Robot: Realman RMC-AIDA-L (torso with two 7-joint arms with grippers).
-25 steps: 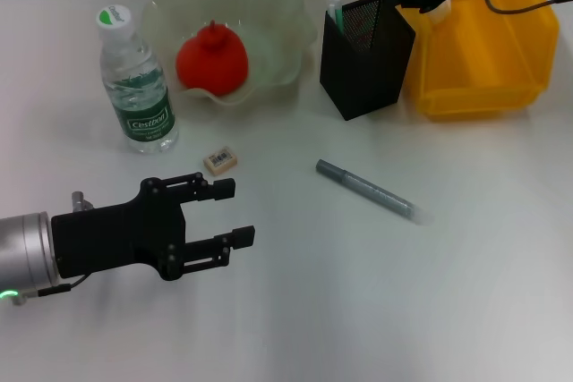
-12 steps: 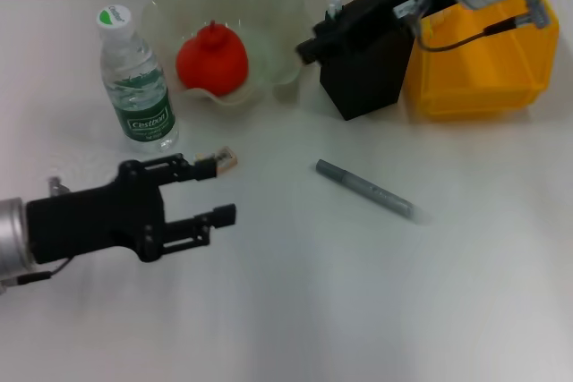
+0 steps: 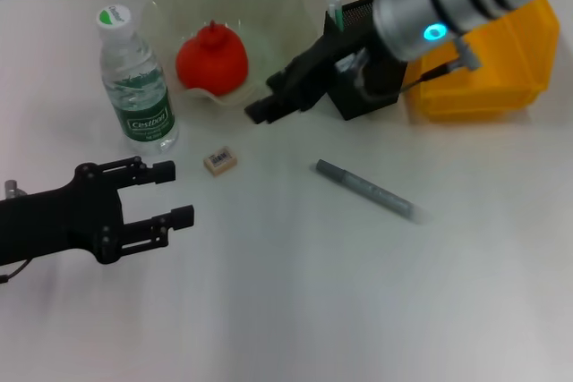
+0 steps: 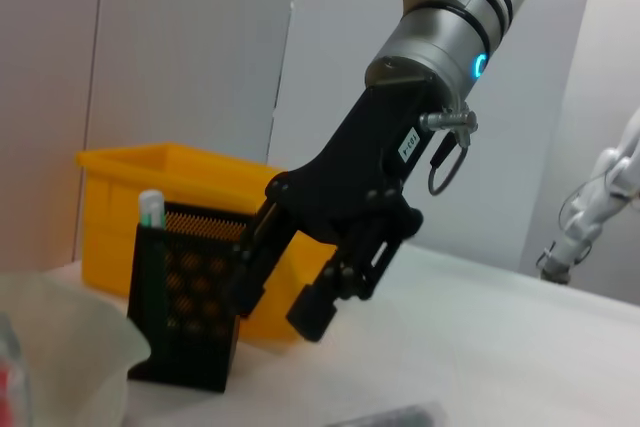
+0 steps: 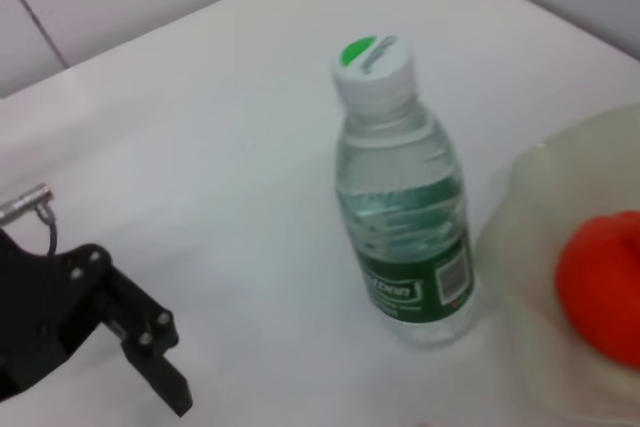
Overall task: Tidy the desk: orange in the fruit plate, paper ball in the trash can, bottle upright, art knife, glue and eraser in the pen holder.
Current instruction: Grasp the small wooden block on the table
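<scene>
- Right gripper (image 3: pixel 260 112), fingers apart: fruit plate (image 3: pixel 285 67) and pen holder (image 3: pixel 380 96) crowd behind it
- Bare table (image 3: pixel 286 310) lies ahead of the left gripper (image 3: pixel 168 194); eraser (image 3: pixel 219 161) just beyond its fingertips

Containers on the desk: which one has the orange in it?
The fruit plate, the pale green wavy-rimmed bowl, holds the orange; the black pen holder and yellow trash can do not.

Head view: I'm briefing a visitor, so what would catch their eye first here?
Probably the orange in the pale green fruit plate at the back, with the upright bottle to its left. Next, the right gripper, open, reaching forward past the pen holder and yellow trash can, while the left gripper, open, hovers near the eraser.
</scene>
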